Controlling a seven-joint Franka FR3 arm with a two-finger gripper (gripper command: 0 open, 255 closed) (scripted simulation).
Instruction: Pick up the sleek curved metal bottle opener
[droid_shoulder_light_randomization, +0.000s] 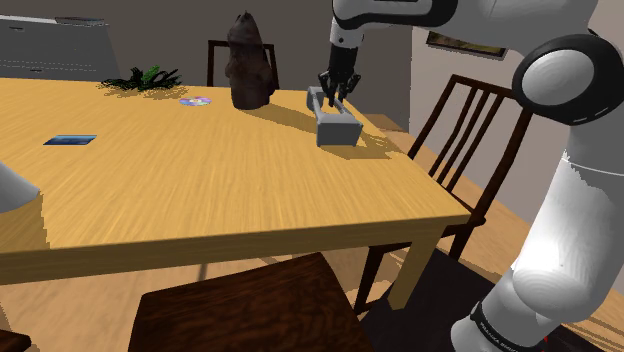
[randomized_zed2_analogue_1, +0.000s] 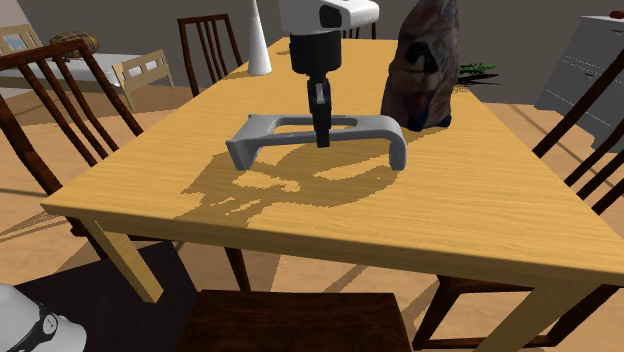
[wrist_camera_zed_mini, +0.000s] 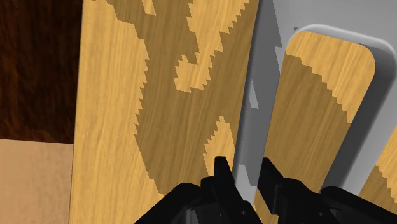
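I count one grey bottle opener, its long bar clasped in my one gripper. The worktop carries one dark lumpy figure, one disc and one blue card.

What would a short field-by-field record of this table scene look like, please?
surface: wooden table
target: grey curved bottle opener, near the table's edge at the shoulder view's right
gripper: shut on the opener's long bar
neighbour: dark brown lumpy figure, beside the opener
further off: small disc, blue card
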